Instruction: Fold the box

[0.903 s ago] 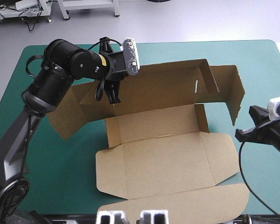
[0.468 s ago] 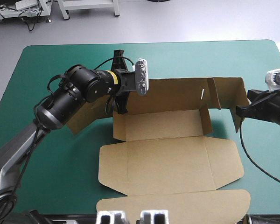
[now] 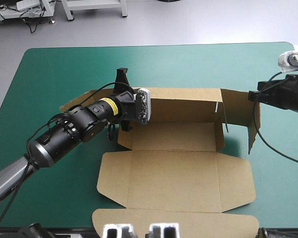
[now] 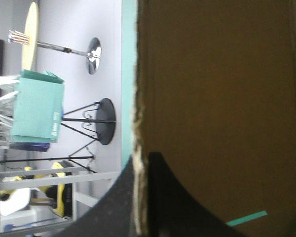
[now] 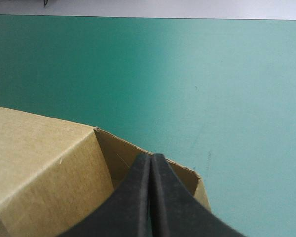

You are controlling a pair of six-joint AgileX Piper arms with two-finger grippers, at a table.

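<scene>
On teal-green table cover point(image 3: 188, 59), your left gripper point(image 4: 140, 159) is clamping a raised far flap of the brown cardboard box point(image 3: 184, 183).

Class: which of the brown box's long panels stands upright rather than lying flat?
The far panel, its edge pinched in the left gripper; the nearer panels lie flat on the table.

The left arm point(image 3: 69, 134) partly hides the box point(image 3: 179, 173).
</scene>
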